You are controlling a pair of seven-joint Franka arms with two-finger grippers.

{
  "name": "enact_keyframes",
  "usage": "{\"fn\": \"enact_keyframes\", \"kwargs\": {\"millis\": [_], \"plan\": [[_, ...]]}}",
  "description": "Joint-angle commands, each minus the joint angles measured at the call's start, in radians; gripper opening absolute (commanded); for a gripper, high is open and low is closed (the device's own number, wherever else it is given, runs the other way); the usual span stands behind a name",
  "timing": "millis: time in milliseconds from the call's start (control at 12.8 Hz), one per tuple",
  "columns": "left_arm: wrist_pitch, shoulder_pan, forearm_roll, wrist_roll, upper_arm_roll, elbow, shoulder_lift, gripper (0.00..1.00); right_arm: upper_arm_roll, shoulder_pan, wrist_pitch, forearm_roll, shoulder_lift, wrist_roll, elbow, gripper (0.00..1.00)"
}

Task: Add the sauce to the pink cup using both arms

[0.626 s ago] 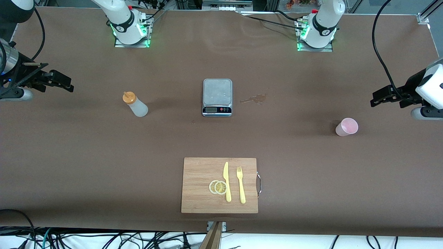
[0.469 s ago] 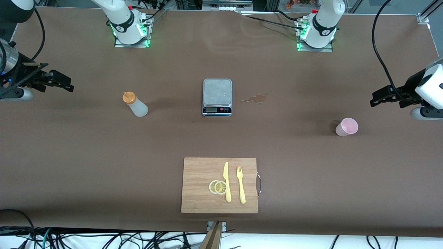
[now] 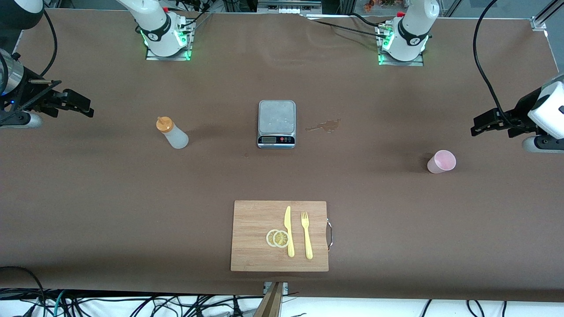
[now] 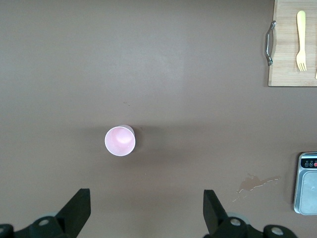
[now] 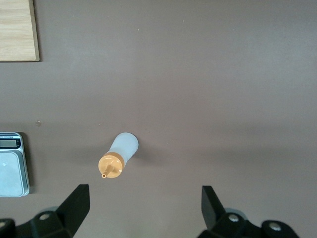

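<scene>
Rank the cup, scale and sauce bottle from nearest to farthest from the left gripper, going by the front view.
From the left gripper:
1. Cup, at the left arm's end of the table.
2. Scale, mid-table.
3. Sauce bottle, toward the right arm's end.

On the plain brown surface stand a whitish, orange-capped sauce, a pale pink cup, a silver scale and a tan wooden board bearing yellow cutlery.

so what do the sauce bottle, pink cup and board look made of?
Sauce bottle: frosted, whitish translucent body, likely soft plastic, with an opaque orange cap.
Pink cup: pale pink, apparently thin translucent plastic.
Cutting board: light wood, possibly bamboo, judging by its striped grain, with a metal handle.
</scene>
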Motion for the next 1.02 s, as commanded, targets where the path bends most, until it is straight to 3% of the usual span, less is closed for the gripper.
{"fn": "enact_keyframes", "kwargs": {"millis": [0, 939], "plan": [[-0.010, -0.004, 0.020, 0.017, 0.000, 0.007, 0.000, 1.00, 0.000, -0.003, -0.007, -0.008, 0.004, -0.006, 0.015, 1.00], [-0.010, 0.002, 0.021, 0.026, 0.004, -0.008, 0.017, 1.00, -0.001, -0.005, -0.012, -0.008, 0.004, -0.006, 0.013, 1.00]]}}
